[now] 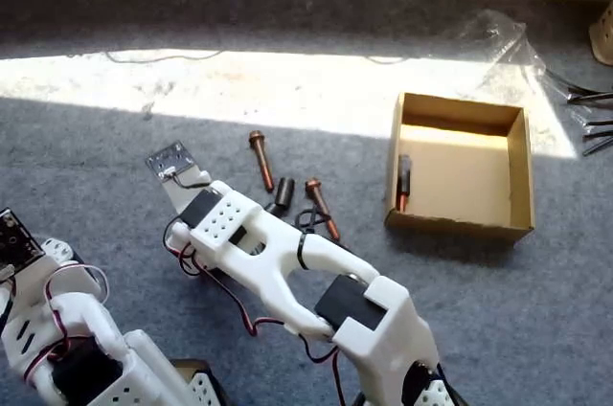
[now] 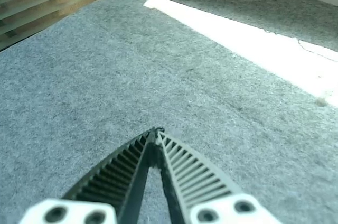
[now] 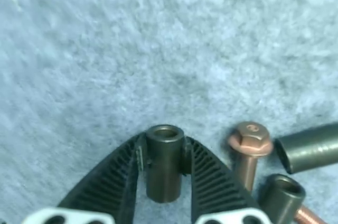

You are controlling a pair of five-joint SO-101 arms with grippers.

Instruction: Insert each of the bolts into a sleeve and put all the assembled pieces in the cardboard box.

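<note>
Right gripper (image 3: 163,139): jaws clamped on a dark sleeve (image 3: 165,167), held by its two sides with the open bore standing proud of the fingertips. A copper-headed bolt (image 3: 248,146) lies just beside one finger, apart from it; a second sleeve (image 3: 309,147) lies on its side past the bolt head; a third sleeve (image 3: 282,195) sits close to the bolt's shank (contact cannot be told). In the high view the right arm (image 1: 287,253) runs diagonally from the near edge toward the middle of the grey carpet (image 1: 115,138), overhanging part of the loose parts. A far bolt (image 1: 260,159) lies clear of the arm; a near bolt (image 1: 321,207) lies hard against the arm's edge; a loose sleeve (image 1: 284,191) sits between the two. The left arm (image 1: 67,329) occupies the near left corner. Left gripper (image 2: 157,131): fingers pressed together, holding nothing, with open carpet on all sides of the tips. The cardboard box (image 1: 522,176) stands open-topped to the right, well apart from the bolts, with a strip of open carpet between. One assembled piece (image 1: 403,181) lies inside along the wall nearest the bolts. A sunlit band (image 1: 306,85) crosses the carpet beyond the bolts and reaches the box. A clear plastic bag (image 1: 498,37) lies beyond the box's far rim; dark slender items (image 1: 592,124) lie at the right edge, near the box but apart.
</note>
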